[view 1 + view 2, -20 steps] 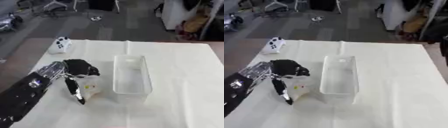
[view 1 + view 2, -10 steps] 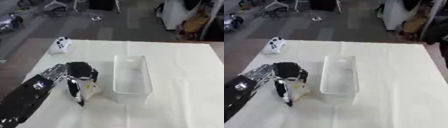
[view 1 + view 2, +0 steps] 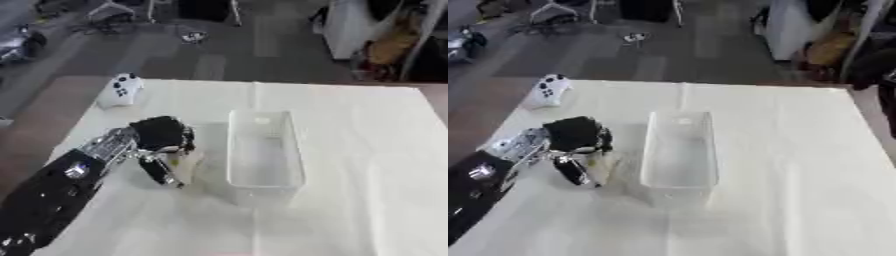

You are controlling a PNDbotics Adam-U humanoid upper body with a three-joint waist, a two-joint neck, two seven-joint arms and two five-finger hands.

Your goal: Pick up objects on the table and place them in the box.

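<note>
My left hand (image 3: 161, 137) comes in from the lower left and sits just left of the clear plastic box (image 3: 263, 150). Its fingers curl down around a small pale object with a yellowish patch (image 3: 185, 162), which is mostly hidden under the hand. The box stands empty in the middle of the white table (image 3: 367, 165). A white game controller (image 3: 121, 90) lies at the table's far left corner. My right hand shows only in part, at the right edge of the right eye view.
The table's left edge runs close to my left arm, with brown floor beyond. Past the far edge are dark floor, chair legs and cluttered furniture.
My left hand has moved a little toward the box and curled its fingers closer around the pale object. The box and the controller have stayed put.
</note>
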